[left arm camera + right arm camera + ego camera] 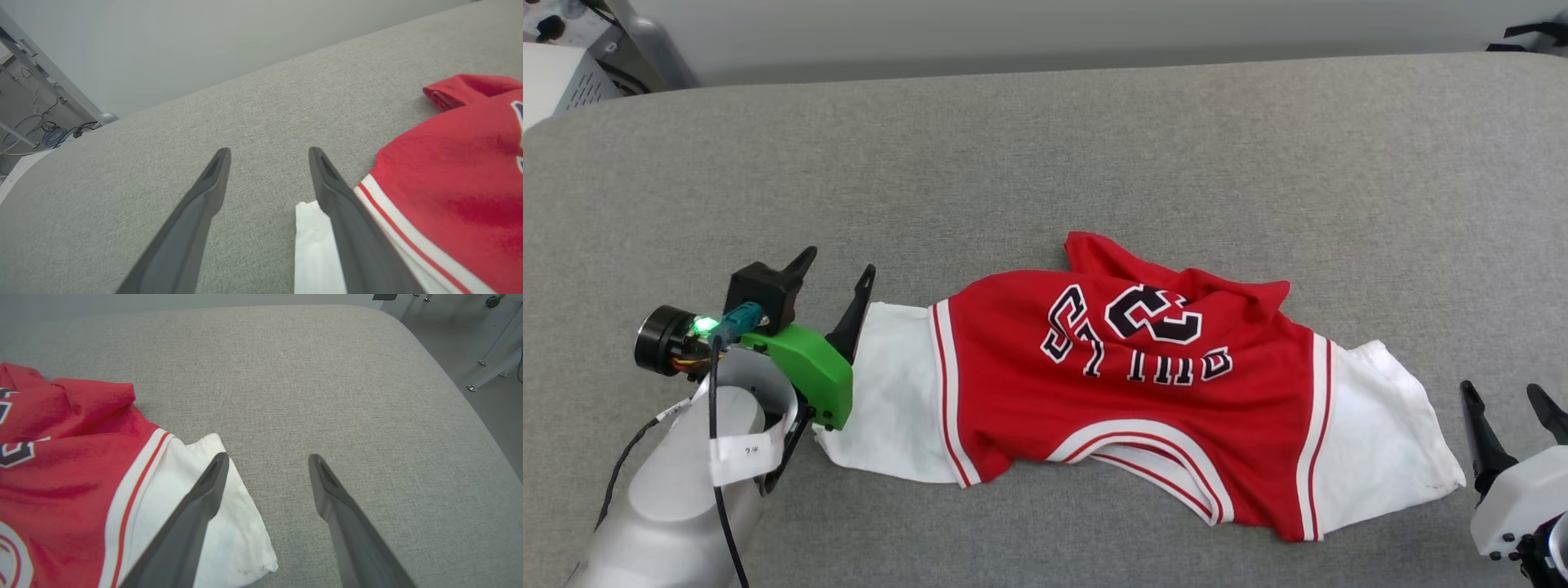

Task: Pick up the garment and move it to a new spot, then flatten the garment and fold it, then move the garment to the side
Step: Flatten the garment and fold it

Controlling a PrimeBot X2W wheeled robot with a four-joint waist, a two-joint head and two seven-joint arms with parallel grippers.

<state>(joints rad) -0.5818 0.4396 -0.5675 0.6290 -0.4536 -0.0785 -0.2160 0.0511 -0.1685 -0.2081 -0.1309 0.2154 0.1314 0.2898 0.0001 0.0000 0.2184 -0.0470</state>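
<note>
Fingers [204, 196] spread wide and empty, the left gripper [837, 271] at lower left and right gripper [1501, 394] at lower right flank the sleeves of the rumpled shirt [1143, 384] at lower centre on the grey table [1094, 147]; flattening seems in hand, needing both sleeve edges pinched and drawn apart.
</note>
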